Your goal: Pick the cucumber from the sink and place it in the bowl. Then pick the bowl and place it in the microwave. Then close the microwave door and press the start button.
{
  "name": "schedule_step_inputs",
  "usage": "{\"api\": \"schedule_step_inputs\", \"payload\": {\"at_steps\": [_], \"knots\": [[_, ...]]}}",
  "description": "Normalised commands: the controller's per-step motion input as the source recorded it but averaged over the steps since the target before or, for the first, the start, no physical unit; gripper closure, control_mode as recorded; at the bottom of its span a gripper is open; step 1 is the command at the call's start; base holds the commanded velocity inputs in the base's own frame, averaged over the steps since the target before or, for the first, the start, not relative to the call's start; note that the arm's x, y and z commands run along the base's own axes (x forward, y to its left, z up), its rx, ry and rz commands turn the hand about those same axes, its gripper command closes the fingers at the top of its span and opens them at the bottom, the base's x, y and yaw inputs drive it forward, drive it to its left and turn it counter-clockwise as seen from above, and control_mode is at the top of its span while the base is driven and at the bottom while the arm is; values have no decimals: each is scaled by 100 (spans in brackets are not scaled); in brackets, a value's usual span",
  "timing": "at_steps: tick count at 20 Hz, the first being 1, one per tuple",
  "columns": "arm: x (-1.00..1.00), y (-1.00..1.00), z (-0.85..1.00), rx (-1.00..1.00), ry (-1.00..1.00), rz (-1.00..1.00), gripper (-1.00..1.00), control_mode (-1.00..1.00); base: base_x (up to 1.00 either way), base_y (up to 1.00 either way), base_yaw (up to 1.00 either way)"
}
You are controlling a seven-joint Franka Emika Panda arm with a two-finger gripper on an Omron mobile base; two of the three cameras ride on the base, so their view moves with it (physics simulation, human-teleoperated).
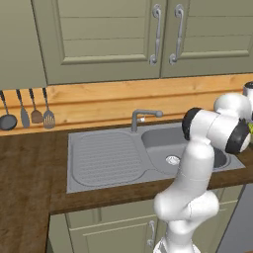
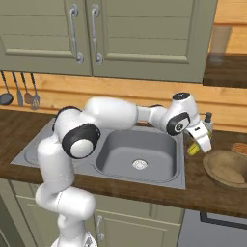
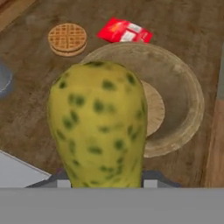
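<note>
My gripper (image 2: 195,144) is shut on the cucumber (image 2: 193,147), a short yellow-green piece with dark spots. It hangs above the counter just right of the sink (image 2: 137,154), between the basin and the bowl (image 2: 226,169). In the hand view the cucumber (image 3: 98,127) stands big in front, held between the fingertips. Behind it and to its right lies the wide brown wooden bowl (image 3: 179,98), with nothing inside. The grey sink (image 1: 108,158) has a ridged drainboard and a bare basin. The microwave and its door are out of view.
A round waffle (image 3: 67,39) and a red packet (image 3: 124,30) lie on the wooden counter beyond the bowl. A small bottle (image 2: 208,121) stands by the wall behind the gripper. The faucet (image 1: 143,116) rises behind the basin. Utensils (image 1: 29,111) hang at left under the cabinets.
</note>
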Motion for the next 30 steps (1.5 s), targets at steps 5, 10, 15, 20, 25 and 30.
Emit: {"api": "schedule_step_inputs", "payload": {"at_steps": [5, 10, 15, 20, 25, 30], "knots": [[0, -94, -59, 10, 10, -15, 100, -100, 0, 0, 0], [0, -82, -22, 18, 1, -11, 100, -100, 0, 0, 0], [0, -55, -20, 21, 0, -6, 100, -100, 0, 0, 0], [-1, -9, -27, 9, -4, -1, -100, -100, 0, 0, 0], [0, 0, -34, -6, -12, -1, -100, -100, 0, 0, 0], [-8, 10, -59, -19, -13, 0, -100, -100, 0, 0, 0]]}}
